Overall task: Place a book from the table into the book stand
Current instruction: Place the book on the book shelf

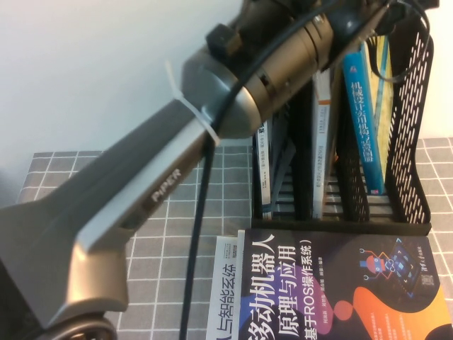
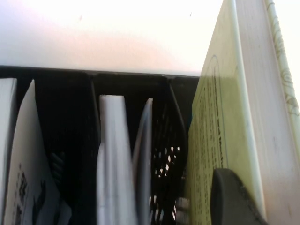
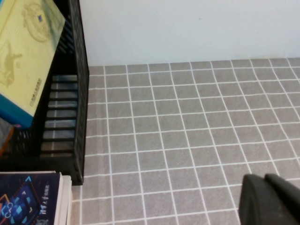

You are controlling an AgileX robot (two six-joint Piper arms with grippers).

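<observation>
The book (image 1: 364,120), pale yellow-green with a blue spine, stands tilted inside the right compartment of the black book stand (image 1: 414,142), its lower end near the stand's floor. My left gripper (image 1: 375,25) reaches over the stand's top and is part open at the book's upper edge. In the left wrist view one finger (image 2: 232,199) presses on the book's cover (image 2: 220,117). The right wrist view shows the book (image 3: 28,51) left of the stand's right wall (image 3: 77,93). My right gripper (image 3: 267,197) is shut and empty, high over the table (image 3: 187,131) to the right of the stand.
A dark purple-and-orange robot book (image 1: 340,283) lies in front of the stand on a grey-white book (image 1: 230,283). Other books (image 1: 322,142) fill the left and middle compartments. My left arm (image 1: 141,191) crosses the table diagonally. A white wall stands behind.
</observation>
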